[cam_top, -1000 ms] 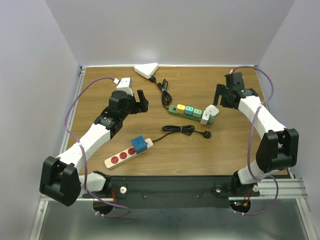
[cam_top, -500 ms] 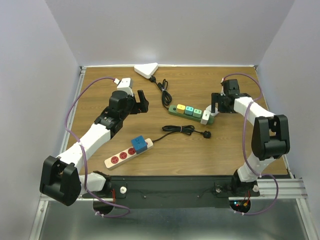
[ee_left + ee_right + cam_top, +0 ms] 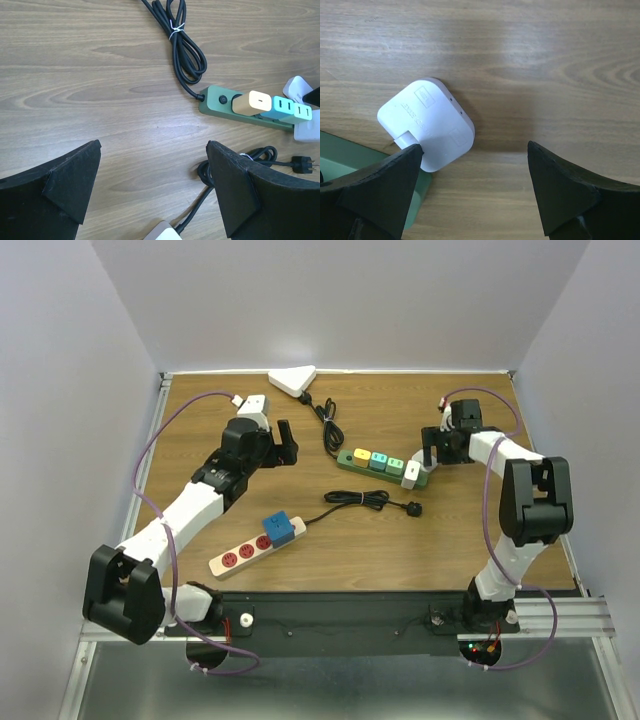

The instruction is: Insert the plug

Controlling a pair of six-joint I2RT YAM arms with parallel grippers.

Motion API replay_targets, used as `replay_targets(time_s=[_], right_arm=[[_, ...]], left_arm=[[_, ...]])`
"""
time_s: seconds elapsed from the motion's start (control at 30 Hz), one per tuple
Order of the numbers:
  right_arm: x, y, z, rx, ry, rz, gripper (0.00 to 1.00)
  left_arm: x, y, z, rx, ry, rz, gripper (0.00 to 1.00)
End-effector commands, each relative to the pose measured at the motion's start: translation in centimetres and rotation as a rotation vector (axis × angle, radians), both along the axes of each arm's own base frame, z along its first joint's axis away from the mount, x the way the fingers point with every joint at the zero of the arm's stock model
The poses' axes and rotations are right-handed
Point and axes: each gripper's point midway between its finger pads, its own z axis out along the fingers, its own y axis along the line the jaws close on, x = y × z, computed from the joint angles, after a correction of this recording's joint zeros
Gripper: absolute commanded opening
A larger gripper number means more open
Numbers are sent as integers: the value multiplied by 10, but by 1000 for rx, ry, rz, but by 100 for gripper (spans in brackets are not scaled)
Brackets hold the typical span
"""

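The right jaws are spread wide and nothing is grasped. They hang over a white adapter [image 3: 426, 125], which lies broad face up on the worktop [image 3: 560, 60], nearer one fingertip than the other, with one corner against the end of the green power strip [image 3: 345, 152]. The left jaws are likewise released and empty, held above bare wood well apart from that strip. A loose black plug [image 3: 412, 508] lies near the strip's front side, its coiled cable led toward the blue cube [image 3: 281, 528] on the white power strip [image 3: 238, 556].

The adapter is judged to be the plug in hand, since the right jaws are set over it, though the black plug may equally be meant.

Because the adapter sits off-centre between the fingertips, it could be pushed or twisted on closing rather than gripped squarely. The green strip appears unfixed, so it could be shoved aside under insertion pressure. The adapter's prongs are hidden, so its orientation cannot be checked.

Only the right wrist view shows the adapter's marked face and its contact with the strip; from above it is largely hidden by the arm. The left wrist view shows the strip's cream, teal and mint blocks and the black plug's prongs. The whole layout is given only by the top view.
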Motion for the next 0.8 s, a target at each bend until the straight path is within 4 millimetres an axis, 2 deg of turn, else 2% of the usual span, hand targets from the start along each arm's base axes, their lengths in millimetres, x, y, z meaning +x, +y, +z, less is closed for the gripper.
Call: replay_targets(time_s=[0.0, 0.47, 0.67, 0.77], right_arm=[[26, 4, 14, 16, -79, 60, 91], [31, 4, -10, -3, -38, 117, 90], [37, 10, -10, 10, -46, 160, 87], [41, 20, -5, 53, -67, 209, 86]], left_arm=[[9, -2, 25, 0, -58, -3, 99], [11, 1, 20, 29, -40, 8, 99], [12, 2, 21, 34, -42, 12, 99], [12, 2, 19, 34, -37, 10, 99]])
